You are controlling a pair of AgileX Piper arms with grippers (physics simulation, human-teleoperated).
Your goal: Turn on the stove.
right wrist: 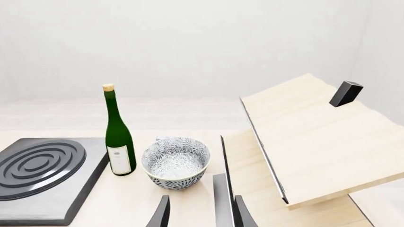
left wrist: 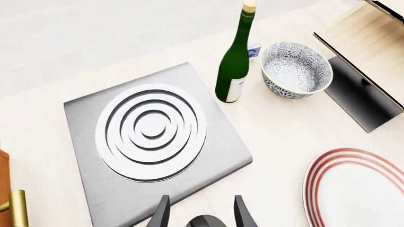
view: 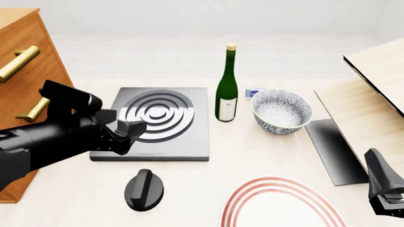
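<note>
The stove is a flat dark grey slab with silver concentric rings, left of the table's middle; it also shows in the left wrist view and the right wrist view. Its black ridged knob lies on the table just in front of the slab. My left gripper hovers open over the slab's near left edge, above and behind the knob. In the left wrist view the knob's top peeks between the spread fingers of the left gripper. My right gripper is open at the front right, holding nothing.
A green wine bottle stands right of the stove, beside a patterned bowl. A red-ringed plate lies at the front. A dark flat sheet and tilted wooden boards are at the right. A wooden drawer cabinet is at the left.
</note>
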